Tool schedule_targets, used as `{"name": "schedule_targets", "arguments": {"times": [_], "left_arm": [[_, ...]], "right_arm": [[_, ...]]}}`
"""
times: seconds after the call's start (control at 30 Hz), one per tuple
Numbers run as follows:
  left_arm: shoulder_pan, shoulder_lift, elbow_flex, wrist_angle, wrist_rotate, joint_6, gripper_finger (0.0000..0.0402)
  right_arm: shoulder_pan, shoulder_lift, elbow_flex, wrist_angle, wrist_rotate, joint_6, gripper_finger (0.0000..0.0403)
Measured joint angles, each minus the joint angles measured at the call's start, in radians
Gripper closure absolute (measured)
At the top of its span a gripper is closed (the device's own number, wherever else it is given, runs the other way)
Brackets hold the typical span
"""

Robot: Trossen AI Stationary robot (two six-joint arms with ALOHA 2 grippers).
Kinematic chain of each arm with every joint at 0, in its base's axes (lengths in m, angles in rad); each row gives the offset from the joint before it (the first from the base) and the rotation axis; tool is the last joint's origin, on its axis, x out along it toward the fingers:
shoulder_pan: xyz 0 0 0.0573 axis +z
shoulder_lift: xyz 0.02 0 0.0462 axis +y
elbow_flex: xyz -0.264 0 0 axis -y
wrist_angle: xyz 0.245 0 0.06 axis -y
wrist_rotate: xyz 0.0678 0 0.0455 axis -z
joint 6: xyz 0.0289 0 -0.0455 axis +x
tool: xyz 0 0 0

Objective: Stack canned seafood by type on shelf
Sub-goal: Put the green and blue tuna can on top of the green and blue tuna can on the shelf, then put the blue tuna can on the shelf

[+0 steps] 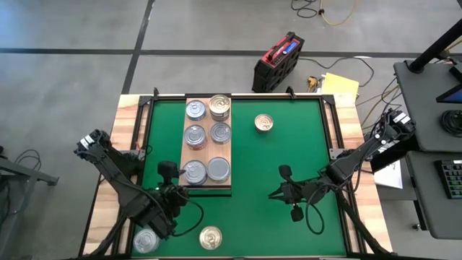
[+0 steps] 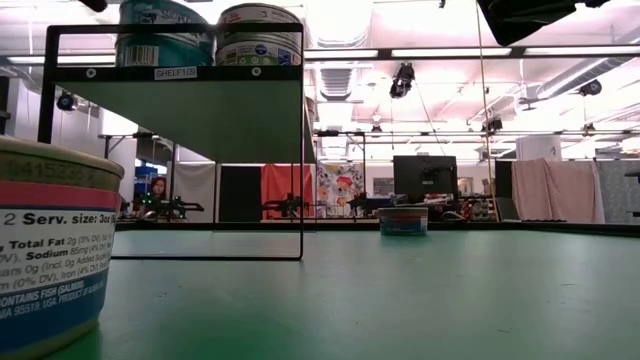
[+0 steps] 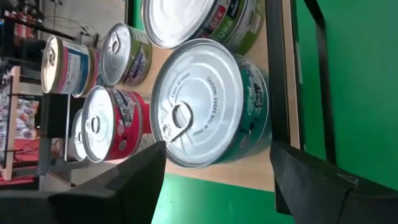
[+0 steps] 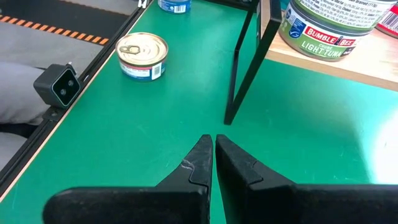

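Can (image 3: 208, 102) sits on shelf (image 1: 208, 185) near-left corner, L gripper (image 3: 217, 171) wide open around it holding nothing, so lift straight w/o nudging it; R gripper (image 4: 213, 155) shut, empty, parked over mat (image 1: 274, 159) at right.

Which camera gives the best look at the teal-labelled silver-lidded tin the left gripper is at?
The left wrist view: the teal-labelled silver-lidded tin fills it, pull-tab and label plain, between the open left gripper's fingers. The high view shows only its lid on the light wooden shelf. I can't pick it out elsewhere.
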Motion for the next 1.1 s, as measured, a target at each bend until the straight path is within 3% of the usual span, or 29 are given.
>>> {"name": "schedule_targets", "arguments": {"times": [0.3,0.6,0.9,1.1], "left_arm": [[0.0,0.0,0.045,-0.001,-0.034,-0.001,0.0131],[-0.05,0.0,0.145,0.044,0.006,-0.154,0.015],[-0.11,0.0,0.148,0.22,0.177,-0.261,0.0167],[-0.12,0.0,0.148,0.253,0.441,-0.515,0.0168]], "right_arm": [[0.0,0.0,0.0,-0.002,-0.002,0.0,0.039],[0.0,0.0,0.0,-0.008,0.001,0.026,0.039],[0.0,0.0,-0.022,0.009,0.001,0.109,0.039],[0.0,0.0,-0.027,0.013,0.002,0.112,0.039]]}}
